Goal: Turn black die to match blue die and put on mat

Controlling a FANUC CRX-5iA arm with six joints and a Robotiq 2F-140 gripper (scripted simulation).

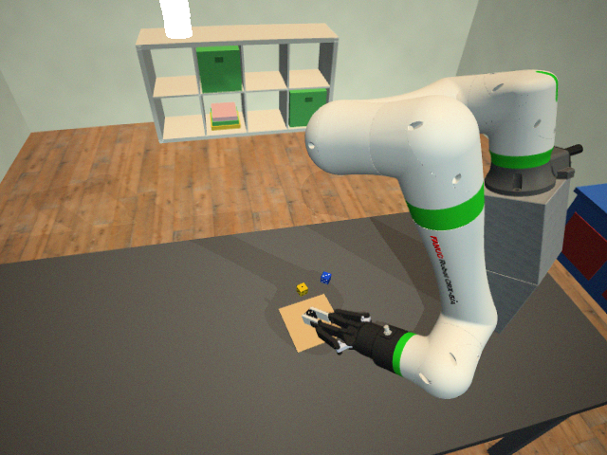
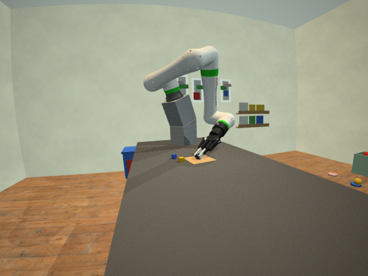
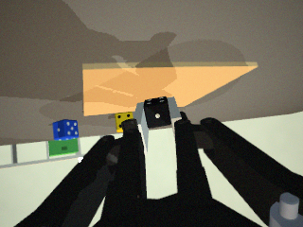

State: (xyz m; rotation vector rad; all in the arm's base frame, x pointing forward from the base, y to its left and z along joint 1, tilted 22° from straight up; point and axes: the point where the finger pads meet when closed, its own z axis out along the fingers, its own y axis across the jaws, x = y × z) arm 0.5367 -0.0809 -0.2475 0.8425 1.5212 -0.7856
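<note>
My gripper (image 1: 310, 316) is shut on the black die (image 1: 309, 312), held between the grey finger pads low over the tan mat (image 1: 305, 325). In the wrist view the black die (image 3: 157, 113) shows one white pip on the face toward the camera, with the mat (image 3: 156, 87) behind it. The blue die (image 1: 325, 277) sits flat on the table beyond the mat and shows several pips in the wrist view (image 3: 65, 129). In the exterior view the gripper (image 2: 198, 154) tilts down over the mat (image 2: 199, 159).
A yellow die (image 1: 302, 288) sits on the table just off the mat's far edge, next to the blue die; it also shows in the wrist view (image 3: 124, 120). The arm's grey pedestal (image 1: 524, 235) stands at the table's right rear.
</note>
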